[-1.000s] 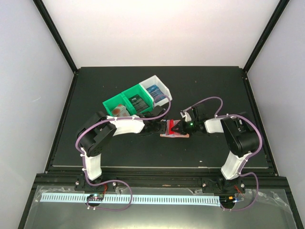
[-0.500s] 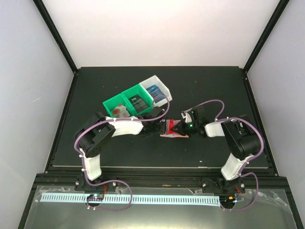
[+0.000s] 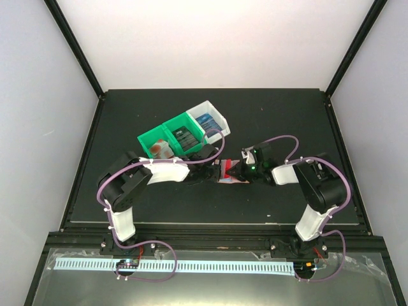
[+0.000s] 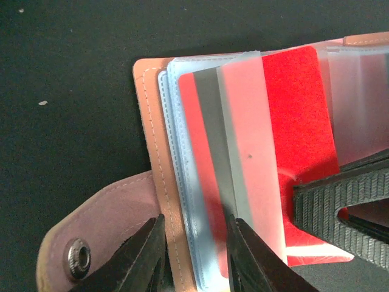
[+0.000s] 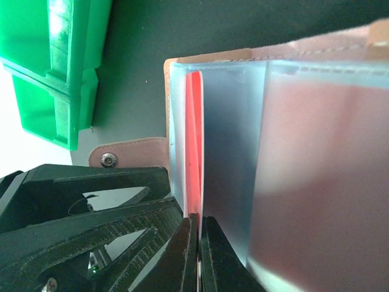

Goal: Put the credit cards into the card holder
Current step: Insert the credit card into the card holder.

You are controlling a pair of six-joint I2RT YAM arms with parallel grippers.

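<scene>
The salmon-brown card holder (image 3: 224, 180) lies open on the black table between my two grippers. In the left wrist view its stitched edge (image 4: 149, 121), snap tab (image 4: 91, 243) and pale blue pockets show. A red credit card (image 4: 298, 115) sits partly inside a clear pocket. My left gripper (image 4: 194, 264) has its jaws part open around the holder's edge layers. My right gripper (image 5: 199, 255) is shut on the red card (image 5: 194, 146), which shows edge-on between pockets. The right gripper's fingers (image 4: 340, 204) lie over the card's lower right corner. More cards lie in the bins.
A green bin (image 3: 171, 139) and a white bin (image 3: 211, 121) with cards stand just behind the left gripper (image 3: 213, 169). The green bin also shows in the right wrist view (image 5: 55, 67). The right gripper (image 3: 240, 172) and left fingers (image 5: 91, 207) are very close together.
Less of the red card shows outside the holder than one second ago. Both grippers have shifted slightly and stay at the holder.
</scene>
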